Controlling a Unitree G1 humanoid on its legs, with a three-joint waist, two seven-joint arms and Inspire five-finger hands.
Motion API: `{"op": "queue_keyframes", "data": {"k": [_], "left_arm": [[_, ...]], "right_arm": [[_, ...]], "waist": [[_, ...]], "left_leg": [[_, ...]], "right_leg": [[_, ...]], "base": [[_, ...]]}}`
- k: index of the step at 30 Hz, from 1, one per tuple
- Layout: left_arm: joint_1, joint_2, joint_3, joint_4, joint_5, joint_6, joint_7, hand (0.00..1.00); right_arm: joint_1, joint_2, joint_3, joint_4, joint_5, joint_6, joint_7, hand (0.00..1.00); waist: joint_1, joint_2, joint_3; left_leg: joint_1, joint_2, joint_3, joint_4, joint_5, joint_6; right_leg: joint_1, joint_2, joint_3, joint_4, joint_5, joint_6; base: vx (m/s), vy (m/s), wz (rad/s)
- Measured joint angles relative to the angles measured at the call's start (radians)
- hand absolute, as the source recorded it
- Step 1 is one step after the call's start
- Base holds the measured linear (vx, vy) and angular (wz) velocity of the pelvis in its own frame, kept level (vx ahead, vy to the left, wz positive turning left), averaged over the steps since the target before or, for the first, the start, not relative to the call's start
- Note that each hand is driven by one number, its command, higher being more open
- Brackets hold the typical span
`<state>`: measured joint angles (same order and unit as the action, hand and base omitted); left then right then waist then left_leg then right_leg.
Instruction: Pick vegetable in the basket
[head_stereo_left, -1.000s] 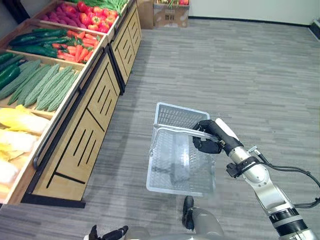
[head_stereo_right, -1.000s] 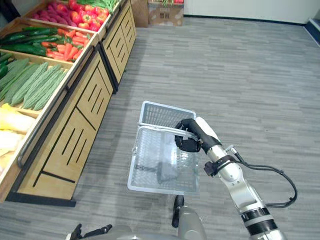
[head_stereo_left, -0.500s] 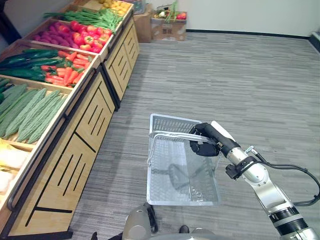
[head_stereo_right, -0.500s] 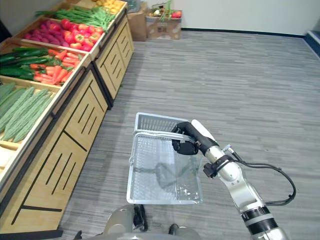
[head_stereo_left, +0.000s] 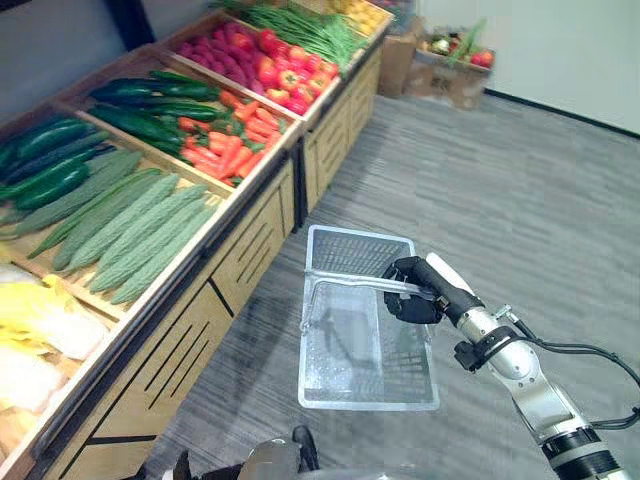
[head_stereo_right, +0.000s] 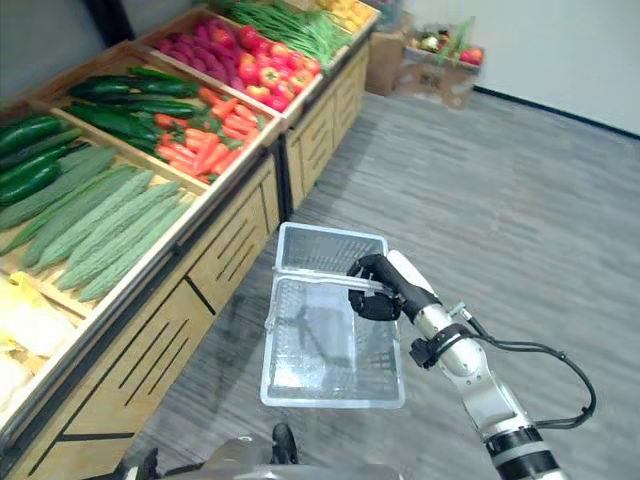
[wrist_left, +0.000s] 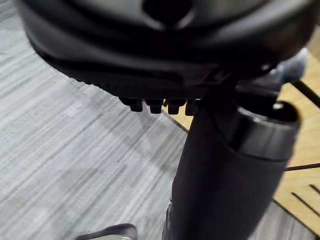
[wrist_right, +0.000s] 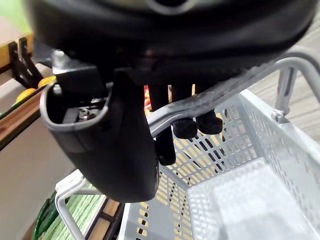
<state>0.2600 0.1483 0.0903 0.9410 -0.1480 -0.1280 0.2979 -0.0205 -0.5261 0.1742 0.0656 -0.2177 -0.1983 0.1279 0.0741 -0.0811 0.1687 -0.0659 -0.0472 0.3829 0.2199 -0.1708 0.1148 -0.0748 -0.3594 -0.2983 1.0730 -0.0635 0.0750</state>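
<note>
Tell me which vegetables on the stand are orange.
The carrots, piled beside the dark green cucumbers; the neighbouring piles are green, red or yellow.

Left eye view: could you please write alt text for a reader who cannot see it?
The robot's right hand, fingers curled round the handle, holds a mesh basket with no vegetable in it over grey floor. To the robot's left, a wooden produce stand displays bitter gourds, cucumbers, carrots and red tomatoes.

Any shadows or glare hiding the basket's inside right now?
Left eye view: a soft shadow falls on the bottom of the basket, no glare; it looks empty. Right wrist view: the right hand, curled round the handle, covers part of the basket. Left wrist view: the left hand hangs over grey floor.
</note>
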Motion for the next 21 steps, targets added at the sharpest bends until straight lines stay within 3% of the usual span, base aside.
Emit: {"op": "queue_keyframes", "data": {"k": [2, 4, 6, 8, 9, 11, 12, 13, 14, 15, 16, 18, 20, 21], "left_arm": [[-0.002, -0.007, -0.008, -0.021, -0.006, -0.001, 0.002, 1.0], [-0.011, -0.008, -0.006, -0.022, -0.01, -0.001, 0.002, 1.0], [-0.022, -0.003, -0.004, -0.012, -0.009, -0.001, 0.001, 1.0], [-0.033, 0.002, -0.004, -0.003, -0.009, -0.001, 0.002, 1.0], [-0.043, 0.004, -0.004, 0.011, -0.008, -0.002, 0.002, 1.0], [-0.033, 0.012, 0.01, 0.026, -0.009, -0.001, 0.002, 1.0], [-0.014, 0.019, 0.022, 0.027, -0.008, -0.001, 0.003, 1.0], [-0.008, 0.017, 0.025, 0.033, -0.008, -0.001, 0.001, 1.0], [-0.003, 0.012, 0.026, 0.037, -0.008, -0.001, 0.001, 1.0], [0.0, -0.01, 0.049, 0.042, -0.008, -0.001, 0.001, 1.0], [0.001, -0.027, 0.077, 0.047, -0.008, 0.001, 0.0, 1.0], [-0.004, -0.038, 0.098, 0.048, -0.009, 0.0, 0.002, 1.0], [-0.011, -0.045, 0.092, 0.049, -0.007, -0.004, 0.001, 1.0], [-0.016, -0.052, 0.091, 0.049, -0.006, -0.015, 0.001, 1.0]], "right_arm": [[0.001, 0.007, 0.001, 0.01, -0.011, 0.0, -0.017, 0.0], [0.001, 0.015, 0.001, 0.006, -0.016, 0.0, -0.031, 0.0], [0.001, 0.014, 0.0, 0.004, -0.014, 0.0, -0.033, 0.0], [0.001, 0.014, -0.008, 0.004, -0.013, 0.0, -0.034, 0.0], [0.004, 0.019, -0.024, 0.004, -0.013, -0.001, -0.035, 0.0], [0.018, 0.033, -0.045, 0.0, -0.014, -0.001, -0.036, 0.0], [0.036, 0.039, -0.069, -0.004, -0.021, -0.001, -0.035, 0.0], [0.052, 0.033, -0.099, -0.003, -0.016, 0.001, -0.034, 0.0], [0.052, 0.032, -0.114, -0.003, -0.014, 0.001, -0.034, 0.0], [0.048, 0.027, -0.135, -0.004, -0.015, 0.0, -0.036, 0.0], [0.043, 0.014, -0.144, -0.003, -0.014, 0.0, -0.035, 0.0], [0.044, 0.013, -0.151, 0.006, -0.011, 0.001, -0.033, 0.0], [0.048, 0.016, -0.155, 0.012, -0.011, 0.005, -0.03, 0.0], [0.066, 0.021, -0.164, 0.012, -0.013, 0.006, -0.03, 0.0]], "waist": [[-0.009, 0.019, 0.002], [-0.026, 0.026, 0.0], [-0.035, 0.034, 0.001], [-0.049, 0.048, -0.001], [-0.054, 0.042, -0.003], [-0.053, 0.016, -0.015], [-0.054, -0.002, -0.019], [-0.054, 0.001, -0.021], [-0.051, 0.019, -0.022], [-0.039, 0.064, -0.025], [-0.037, 0.087, -0.023], [-0.043, 0.09, -0.024], [-0.054, 0.088, -0.022], [-0.07, 0.083, -0.02]], "left_leg": [[0.073, -0.007, -0.085, -0.042, 0.001, -0.001], [0.115, -0.006, -0.173, -0.057, 0.002, -0.003], [0.142, 0.007, -0.281, -0.056, 0.002, -0.003], [0.147, 0.026, -0.39, -0.053, -0.016, -0.026], [0.144, 0.032, -0.456, -0.046, -0.037, -0.058], [0.133, 0.021, -0.533, -0.022, -0.069, -0.096], [0.134, 0.015, -0.584, 0.015, -0.11, -0.119], [0.129, 0.03, -0.633, 0.057, -0.15, -0.145], [0.123, 0.046, -0.648, 0.069, -0.166, -0.16], [0.112, 0.097, -0.656, 0.069, -0.177, -0.178], [0.101, 0.134, -0.655, 0.06, -0.158, -0.192], [0.09, 0.158, -0.626, 0.05, -0.1, -0.217], [0.07, 0.17, -0.559, 0.074, -0.044, -0.221], [0.062, 0.183, -0.481, 0.096, 0.0, -0.218]], "right_leg": [[-0.071, 0.031, 0.009, 0.037, -0.058, -0.068], [-0.14, 0.068, 0.013, -0.05, -0.109, -0.074], [-0.198, 0.144, 0.078, -0.268, -0.126, -0.063], [-0.229, 0.219, 0.191, -0.515, -0.106, -0.037], [-0.237, 0.245, 0.286, -0.69, -0.062, 0.012], [-0.233, 0.233, 0.372, -0.857, -0.002, 0.073], [-0.229, 0.222, 0.381, -0.846, 0.008, 0.063], [-0.219, 0.239, 0.369, -0.815, 0.099, 0.047], [-0.22, 0.255, 0.354, -0.803, 0.12, 0.035], [-0.222, 0.293, 0.316, -0.806, 0.103, 0.015], [-0.222, 0.313, 0.281, -0.812, 0.091, -0.005], [-0.216, 0.317, 0.239, -0.803, 0.084, -0.038], [-0.18, 0.302, 0.185, -0.808, 0.069, -0.06], [-0.134, 0.283, 0.136, -0.827, 0.061, -0.071]], "base": [[0.38, 0.008, 1.28], [0.32, -0.106, 1.46], [0.34, -0.222, 1.56], [0.23, -0.246, 1.67], [0.23, -0.327, 1.58], [0.3, -0.452, 1.56], [0.29, -0.445, 1.5], [0.31, -0.468, 1.21], [0.3, -0.418, 0.83], [0.35, -0.447, 0.54], [0.29, -0.333, 0.49], [0.27, -0.307, 0.61], [0.21, -0.27, 0.85], [0.13, -0.194, 0.97]]}}
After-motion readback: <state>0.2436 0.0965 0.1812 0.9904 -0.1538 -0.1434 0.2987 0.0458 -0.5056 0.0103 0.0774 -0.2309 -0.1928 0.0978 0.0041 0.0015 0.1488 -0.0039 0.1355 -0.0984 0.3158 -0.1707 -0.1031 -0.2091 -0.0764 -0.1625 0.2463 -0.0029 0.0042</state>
